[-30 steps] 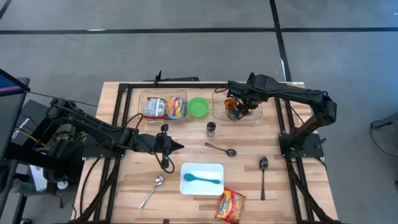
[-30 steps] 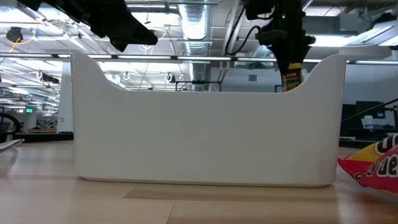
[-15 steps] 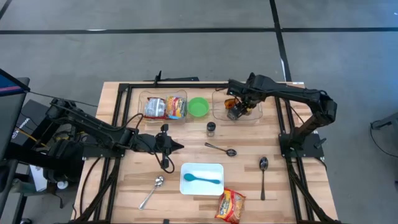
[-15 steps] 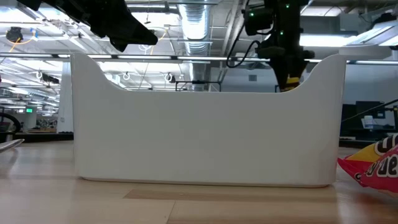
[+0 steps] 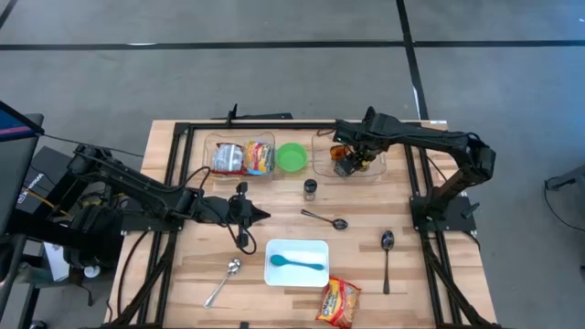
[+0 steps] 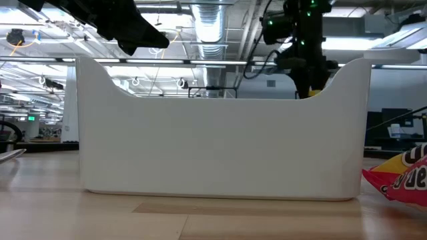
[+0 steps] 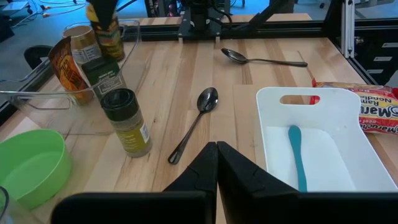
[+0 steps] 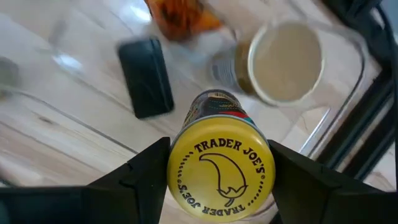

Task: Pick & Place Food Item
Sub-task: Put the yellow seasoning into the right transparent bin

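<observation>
Wooden tabletop (image 5: 274, 228), upper right of high view: yellow-lidded Trader Joe's jar (image 8: 219, 167) stood upright, lid toward wrist camera, over clear plastic bin (image 5: 322, 164). Right gripper (image 8: 217, 171) clasped it; left gripper (image 7: 216, 163) clenched, empty.

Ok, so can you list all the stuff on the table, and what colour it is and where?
White tray: one, front middle, with a blue spoon inside.
Metal spoons: three; front left, middle, front right.
Noodle packet: one, orange and yellow, front edge beside the tray.
Green bowl: one, back middle.
Spice jar: one, dark lid, in front of the bowl.
Left clear bin: one, back left, holding packets.
Right clear bin: one, back right, holding a can, a dark box and an orange packet.
Yellow-lidded bottle: one, between the right fingers, over the right bin.
Left gripper: fingers shut, above table middle.
Right gripper: over the right bin, gripping the bottle.
</observation>
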You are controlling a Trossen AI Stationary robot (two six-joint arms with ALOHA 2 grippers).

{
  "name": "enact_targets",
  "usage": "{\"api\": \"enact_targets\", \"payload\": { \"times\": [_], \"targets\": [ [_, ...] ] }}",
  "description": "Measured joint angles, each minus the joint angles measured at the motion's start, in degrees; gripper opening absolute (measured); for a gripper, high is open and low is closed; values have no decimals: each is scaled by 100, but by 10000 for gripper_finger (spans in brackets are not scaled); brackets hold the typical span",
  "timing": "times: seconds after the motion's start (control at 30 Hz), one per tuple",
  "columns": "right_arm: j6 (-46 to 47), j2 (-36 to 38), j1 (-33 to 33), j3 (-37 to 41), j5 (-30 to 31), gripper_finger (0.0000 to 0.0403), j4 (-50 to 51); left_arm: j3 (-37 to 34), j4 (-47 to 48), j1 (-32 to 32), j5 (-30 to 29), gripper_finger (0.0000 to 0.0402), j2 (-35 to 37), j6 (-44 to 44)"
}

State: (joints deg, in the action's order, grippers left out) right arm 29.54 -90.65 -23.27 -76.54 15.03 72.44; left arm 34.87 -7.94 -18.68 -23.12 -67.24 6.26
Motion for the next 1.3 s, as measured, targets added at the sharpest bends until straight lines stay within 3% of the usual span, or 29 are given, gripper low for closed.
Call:
{"api": "enact_targets", "payload": {
  "times": [0.37,1.3],
  "targets": [
    [-87,-4,-240,866,-24,227,-544,0,0,1,0,4,0,0],
    [-164,-4,-242,939,-168,248,-898,0,0,2,1,4,0,0]
  ]
}}
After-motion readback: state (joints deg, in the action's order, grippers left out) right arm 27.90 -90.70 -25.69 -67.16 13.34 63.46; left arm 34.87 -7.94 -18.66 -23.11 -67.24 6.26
